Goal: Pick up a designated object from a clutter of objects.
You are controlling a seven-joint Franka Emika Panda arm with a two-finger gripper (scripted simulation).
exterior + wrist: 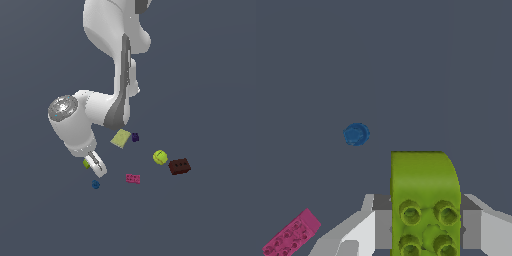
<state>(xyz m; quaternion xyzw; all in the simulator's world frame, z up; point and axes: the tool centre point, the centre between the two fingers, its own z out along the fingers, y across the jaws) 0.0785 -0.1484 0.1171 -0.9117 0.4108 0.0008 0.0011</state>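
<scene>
The designated object, a small lime-green block (425,185) with round studs on top, lies between the two fingers of my gripper (422,205). No gap shows on either side of it, so the jaws are closed on it. In the exterior view only a sliver of the green block (86,163) shows beside the gripper (98,169), which is well above the floor. The other pieces of the clutter lie apart from it: the blue piece (95,184), the pink brick (132,178), the yellow-green ball (160,157) and the dark brown brick (179,166).
A pale yellow-green flat block (120,138) and a dark purple piece (135,137) lie under the arm's elbow. In the wrist view the blue piece (356,134) is just beyond the green block, and the pink brick (291,235) is off to one side.
</scene>
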